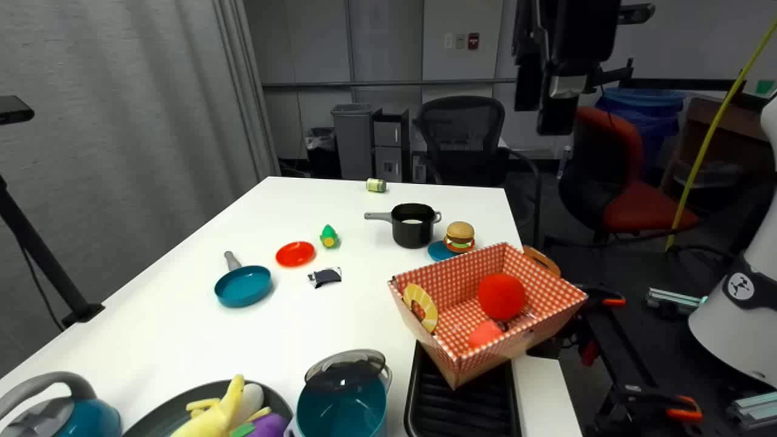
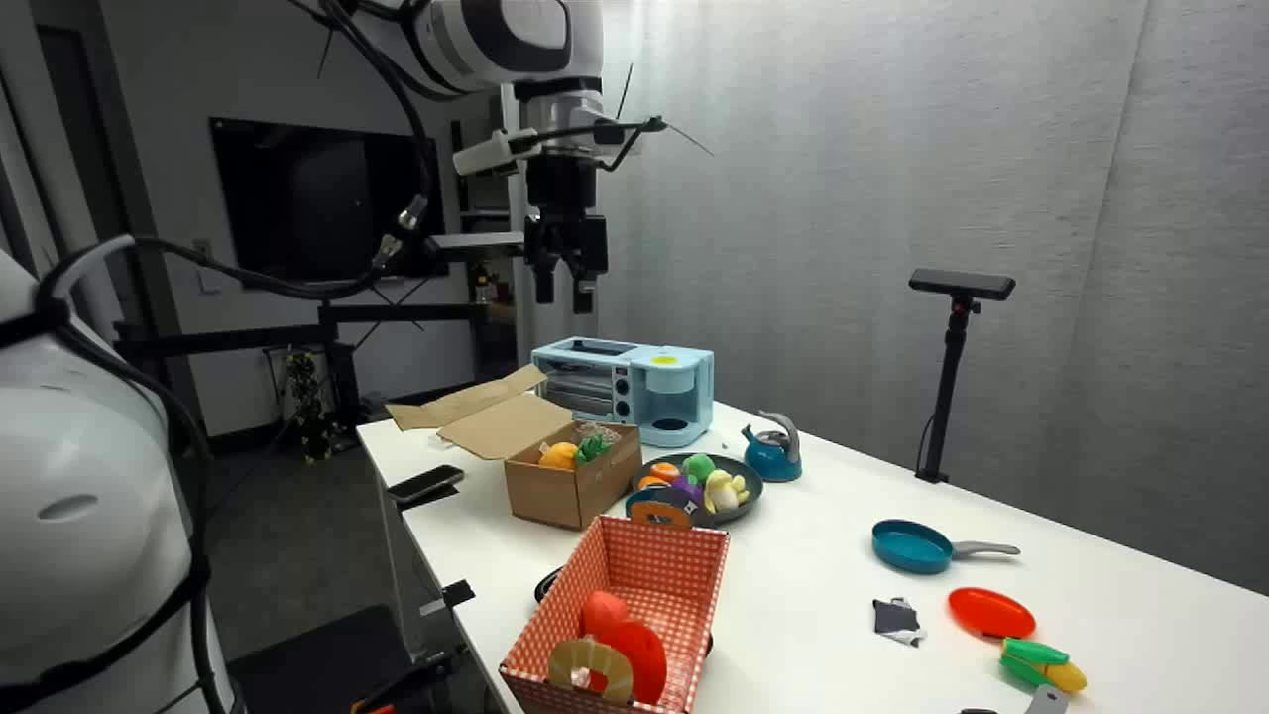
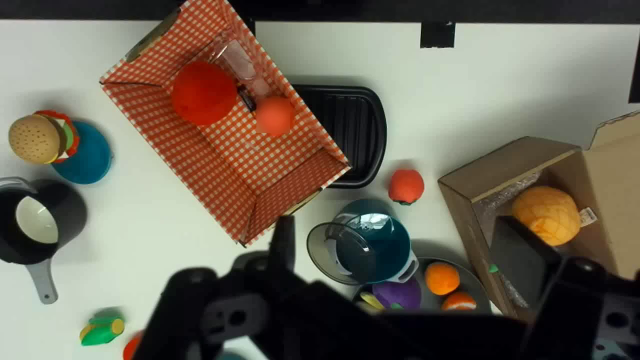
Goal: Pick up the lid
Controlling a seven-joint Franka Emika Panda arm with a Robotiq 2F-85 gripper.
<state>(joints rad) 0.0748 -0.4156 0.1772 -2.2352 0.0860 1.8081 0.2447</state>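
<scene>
The lid [image 3: 324,252] is round, dark grey and see-through, with a thin silvery rim. It lies tilted across the mouth of the teal pot [image 3: 395,245], covering part of the opening and sticking out past one side. It also shows on the pot in an exterior view [image 1: 346,371]. The checked basket hides most of the pot in an exterior view. My gripper [image 3: 405,242] is open and empty. It hangs high above the table, well apart from the lid, as both exterior views show [image 1: 545,109] [image 2: 565,293]. In the wrist view the pot and lid appear between its fingers.
The red checked basket [image 3: 235,165] stands beside the pot, partly over a black grill tray [image 3: 357,135]. A dark pan [image 3: 475,287] with toy food touches the pot's side in view. A cardboard box [image 3: 510,165], a toy tomato [image 3: 406,186] and a kettle [image 2: 773,451] are nearby.
</scene>
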